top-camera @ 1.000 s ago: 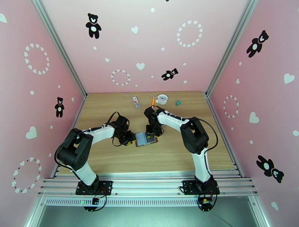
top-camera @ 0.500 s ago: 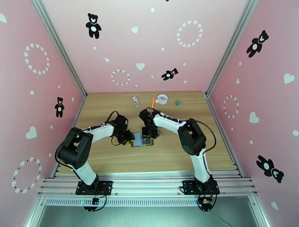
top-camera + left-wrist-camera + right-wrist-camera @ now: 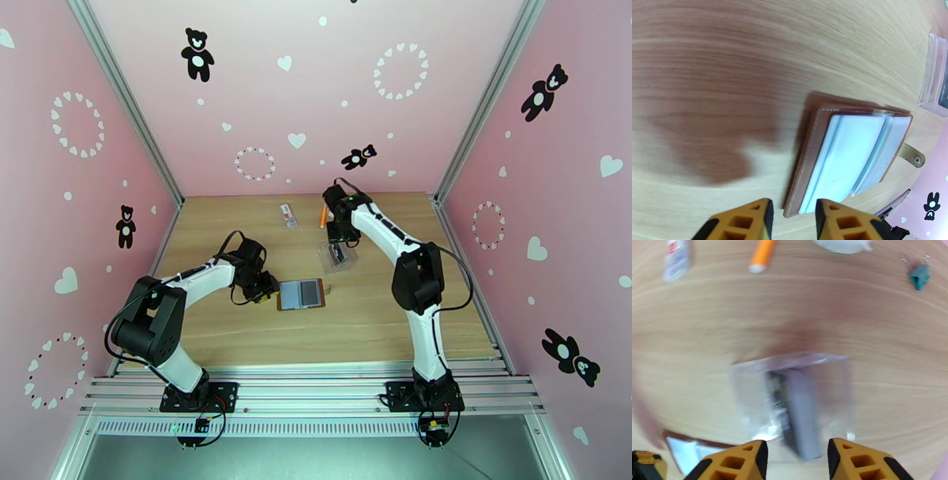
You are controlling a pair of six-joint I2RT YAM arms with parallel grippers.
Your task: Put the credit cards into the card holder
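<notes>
Hovering over the clear pouch (image 3: 750, 394), the right gripper (image 3: 798, 447) has its jaws well apart and empty. The cards (image 3: 802, 413), grey and dark, lie inside that pouch just ahead of its fingertips, so it is probably lining up to draw one out. The left gripper (image 3: 792, 205) is partly parted with nothing clamped. The near corner of the open wallet (image 3: 853, 158) sits in the gap between its tips, likely to hold the wallet steady, pockets up, while a card is pushed in.
</notes>
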